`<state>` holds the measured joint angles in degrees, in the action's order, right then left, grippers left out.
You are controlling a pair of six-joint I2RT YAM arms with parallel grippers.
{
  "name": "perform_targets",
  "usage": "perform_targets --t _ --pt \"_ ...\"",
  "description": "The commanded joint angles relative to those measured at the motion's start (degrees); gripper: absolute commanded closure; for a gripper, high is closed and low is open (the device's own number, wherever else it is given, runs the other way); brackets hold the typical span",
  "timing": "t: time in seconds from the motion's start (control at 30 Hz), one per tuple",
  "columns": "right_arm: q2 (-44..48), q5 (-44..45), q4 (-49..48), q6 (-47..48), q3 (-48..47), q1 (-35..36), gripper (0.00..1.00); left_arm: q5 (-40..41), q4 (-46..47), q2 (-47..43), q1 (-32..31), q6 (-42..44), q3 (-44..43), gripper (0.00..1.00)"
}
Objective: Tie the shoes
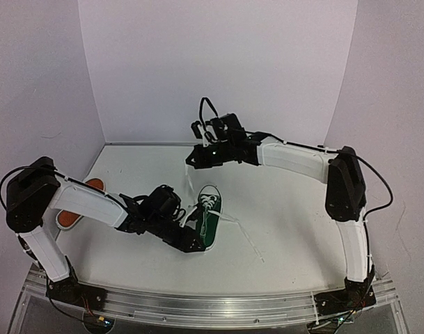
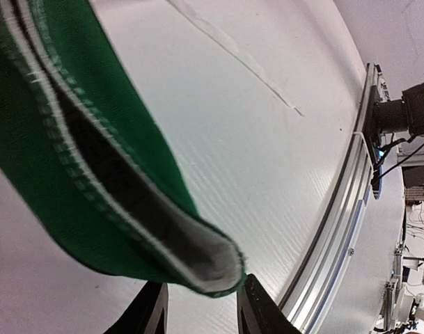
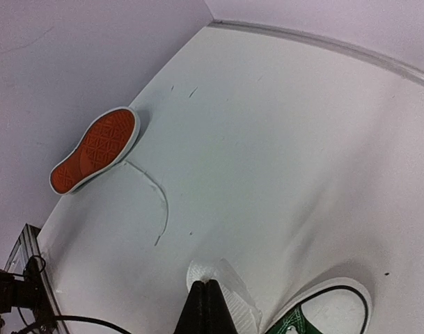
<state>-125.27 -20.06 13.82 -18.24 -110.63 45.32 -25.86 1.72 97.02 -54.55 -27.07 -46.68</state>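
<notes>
The dark green shoe (image 1: 210,221) lies mid-table, its white toe pointing away. My left gripper (image 1: 191,241) is at its heel; in the left wrist view the green heel (image 2: 93,174) sits between the two fingers (image 2: 257,306), which grip its end. My right gripper (image 1: 191,161), raised beyond the toe, is shut on a white lace (image 3: 229,278) that runs up from the shoe (image 3: 295,323). A second lace end (image 1: 246,240) trails loose on the table to the right. The orange-red shoe (image 1: 93,186) lies at the far left, partly behind my left arm, with its sole (image 3: 93,149) showing.
A metal rail (image 1: 212,303) runs along the table's near edge and also shows in the left wrist view (image 2: 337,229). White walls close in the back and both sides. The orange shoe's loose lace (image 3: 159,202) curves across the table beside it.
</notes>
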Motion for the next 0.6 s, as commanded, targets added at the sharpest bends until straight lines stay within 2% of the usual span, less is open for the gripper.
perform_targets --t 0.0,0.03,0.1,0.2,0.23,0.33,0.4,0.5,0.57 --pt "-5.3 -7.2 0.0 -2.6 -9.7 0.5 1.00 -1.9 8.4 2.1 -1.9 0.2 -0.3 0.65" --pt "-6.3 -8.4 0.1 -2.8 -10.5 0.6 0.97 -2.0 8.6 2.1 -2.0 0.2 -0.2 0.65" --pt "-6.2 -9.8 0.3 -2.7 -10.3 0.5 0.83 -1.8 8.7 0.7 -2.0 0.4 0.6 0.64" --pt "-2.2 -9.4 0.2 -1.0 -5.1 0.4 0.48 -1.7 8.6 -4.4 -1.9 1.4 2.7 0.55" --pt "0.1 -9.1 0.2 -0.3 -3.2 0.4 0.41 -1.2 8.4 -6.4 -1.9 1.7 3.2 0.51" --pt "7.3 -8.2 0.1 0.5 4.6 -0.8 0.31 1.7 5.8 -12.8 -1.3 2.8 2.8 0.40" --pt "14.1 -8.0 -0.4 0.3 13.6 -2.7 0.25 4.9 1.7 -15.5 0.3 3.3 0.7 0.34" --pt "25.7 -5.1 -1.0 -0.6 27.1 -6.8 0.18 9.3 -6.0 -17.8 7.0 1.8 -2.6 0.26" --pt "31.4 -2.2 -0.8 -0.6 35.8 -8.0 0.16 10.8 -11.0 -17.6 13.4 1.0 -4.9 0.25"
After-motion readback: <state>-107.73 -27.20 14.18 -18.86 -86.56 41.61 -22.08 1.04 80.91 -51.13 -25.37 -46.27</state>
